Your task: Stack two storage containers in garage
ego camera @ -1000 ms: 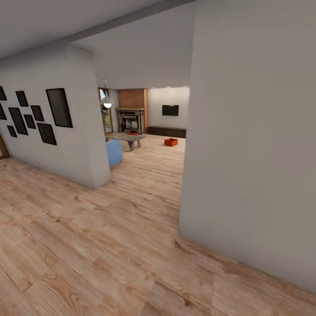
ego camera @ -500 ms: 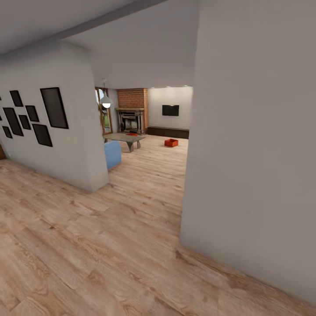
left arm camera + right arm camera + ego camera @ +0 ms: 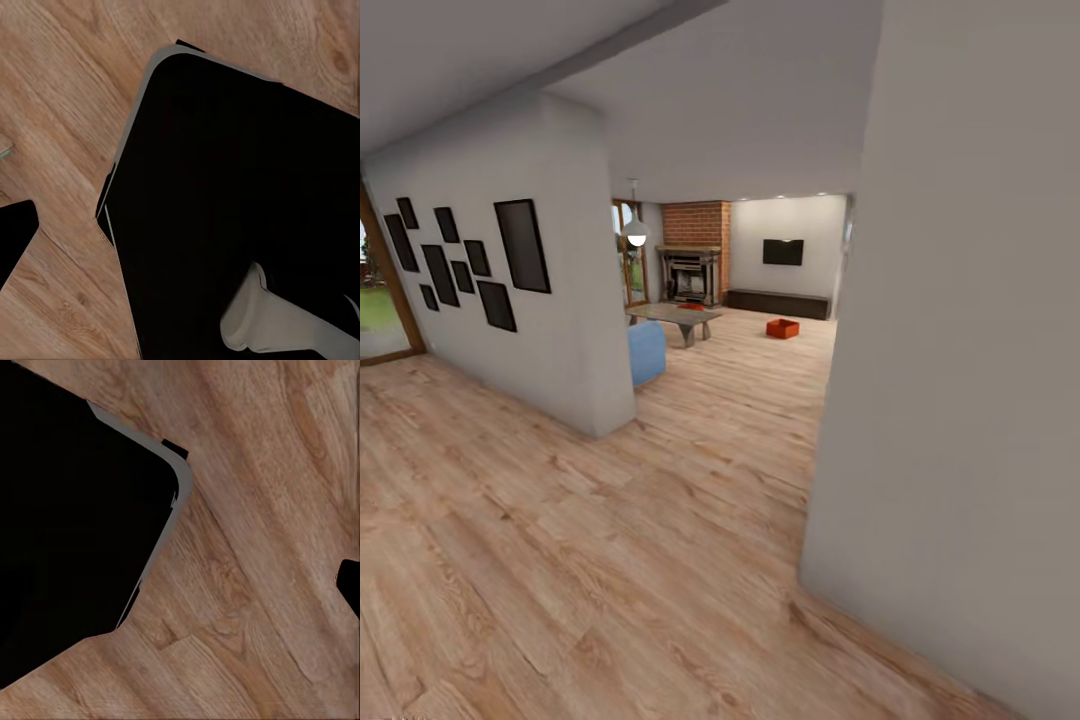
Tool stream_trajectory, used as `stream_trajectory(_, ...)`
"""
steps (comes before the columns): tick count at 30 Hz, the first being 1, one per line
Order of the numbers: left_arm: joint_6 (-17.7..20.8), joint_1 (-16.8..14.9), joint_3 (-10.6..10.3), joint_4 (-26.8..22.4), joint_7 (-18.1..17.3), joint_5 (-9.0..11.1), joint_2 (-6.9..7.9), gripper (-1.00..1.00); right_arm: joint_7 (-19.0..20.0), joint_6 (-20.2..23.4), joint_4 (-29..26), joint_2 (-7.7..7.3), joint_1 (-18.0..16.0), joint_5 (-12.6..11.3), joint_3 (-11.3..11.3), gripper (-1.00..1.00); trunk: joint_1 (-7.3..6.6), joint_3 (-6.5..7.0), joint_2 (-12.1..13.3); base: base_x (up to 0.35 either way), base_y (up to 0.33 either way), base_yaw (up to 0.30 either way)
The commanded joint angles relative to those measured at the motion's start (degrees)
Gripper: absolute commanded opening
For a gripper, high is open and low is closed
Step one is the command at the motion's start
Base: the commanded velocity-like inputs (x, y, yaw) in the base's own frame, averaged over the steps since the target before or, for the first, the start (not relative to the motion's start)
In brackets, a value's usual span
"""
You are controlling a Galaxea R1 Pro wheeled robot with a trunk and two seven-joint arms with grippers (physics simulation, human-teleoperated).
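Living room point(image 3: 740, 330) ahead; storage container point(image 3: 782, 328) on planks.

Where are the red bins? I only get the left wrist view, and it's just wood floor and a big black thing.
Observer: The head view shows one bin far ahead on the wood floor, through a gap between two walls.
Operator: What's next to it?
Observer: A low dark cabinet stands behind it, under a wall screen.
Operator: Is there another bin?
Observer: A small red patch shows by the fireplace, behind the table. It is too small to tell if it is a bin.
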Motion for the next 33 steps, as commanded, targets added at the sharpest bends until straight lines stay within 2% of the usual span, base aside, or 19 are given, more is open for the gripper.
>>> stream_trajectory(1, -0.13, 0.01, 0.14, -0.01, 0.06, 0.13, -0.02, 1.0, 0.09, -0.35, 0.17, -0.01, -0.05, 0.51, -0.15, 1.0, 0.05, -0.01, -0.02, 0.324, 0.0, 0.272)
stream_trajectory(15, -0.12, 0.0, 0.14, -0.01, 0.06, 0.19, -0.02, 1.0, 0.09, -0.35, 0.17, -0.09, -0.07, 0.51, -0.16, 1.0, 0.05, -0.01, -0.02, 0.324, 0.0, 0.261)
stream_trajectory(33, -0.11, 0.0, 0.14, -0.01, 0.06, 0.22, -0.11, 1.0, 0.15, -0.41, 0.17, -0.16, -0.09, 0.52, -0.2, 1.0, 0.05, -0.01, -0.02, 0.324, 0.0, 0.017)
